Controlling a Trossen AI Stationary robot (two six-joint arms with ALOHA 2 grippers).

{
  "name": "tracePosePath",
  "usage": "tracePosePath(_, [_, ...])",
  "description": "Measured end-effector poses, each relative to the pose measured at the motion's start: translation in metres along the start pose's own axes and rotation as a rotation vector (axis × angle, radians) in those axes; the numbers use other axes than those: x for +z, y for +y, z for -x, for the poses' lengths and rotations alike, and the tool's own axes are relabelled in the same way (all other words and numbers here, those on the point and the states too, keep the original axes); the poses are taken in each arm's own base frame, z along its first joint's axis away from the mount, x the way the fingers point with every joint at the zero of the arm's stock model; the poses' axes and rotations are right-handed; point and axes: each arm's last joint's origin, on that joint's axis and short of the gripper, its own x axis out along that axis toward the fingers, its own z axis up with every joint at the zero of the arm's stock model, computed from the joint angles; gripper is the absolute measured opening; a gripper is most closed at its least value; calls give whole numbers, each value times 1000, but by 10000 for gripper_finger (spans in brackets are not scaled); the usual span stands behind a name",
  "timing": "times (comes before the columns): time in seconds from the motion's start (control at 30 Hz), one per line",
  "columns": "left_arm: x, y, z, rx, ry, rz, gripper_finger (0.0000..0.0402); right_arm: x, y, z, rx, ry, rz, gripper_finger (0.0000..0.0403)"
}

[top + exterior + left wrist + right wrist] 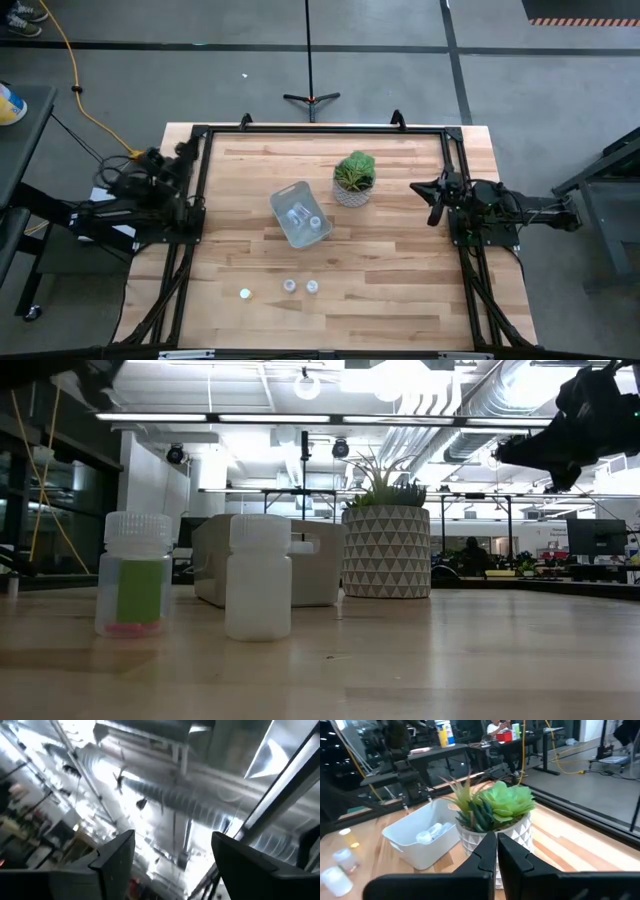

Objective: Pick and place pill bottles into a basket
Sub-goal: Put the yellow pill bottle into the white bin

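The pale basket [300, 215] stands mid-table and holds pill bottles [303, 214]; it also shows in the right wrist view [422, 840] and the low view [215, 555]. Three more bottles stand on the table nearer the front edge [246, 293], [289, 286], [312, 287]. In the low view, one has a green label [133, 573] and one is plain white [259, 576]. My right gripper [496, 852] is shut and empty, raised at the table's right side [432, 195], facing the plant. My left gripper [172, 865] is open and empty at the left edge [185, 155], pointing up.
A white patterned pot with a green plant [354, 178] stands just right of the basket, between it and my right gripper. A black frame [200, 180] runs along the table's sides. Bare wood lies in front of and to the right of the loose bottles.
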Motion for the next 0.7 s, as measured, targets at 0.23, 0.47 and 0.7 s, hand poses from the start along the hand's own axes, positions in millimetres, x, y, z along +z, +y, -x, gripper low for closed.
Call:
tracePosePath(0.23, [7,-20,-27,-21,332,-66,283,-3,-2,0,-32,26,6,7])
tracePosePath(0.47, [2,-44,-72,80,879,-107,269,-3,-2,0,-35,29,-8,7])
tracePosePath(0.7, [-21,-51,-93,218,1376,-18,271,-3,-2,0,-36,31,-8,7])
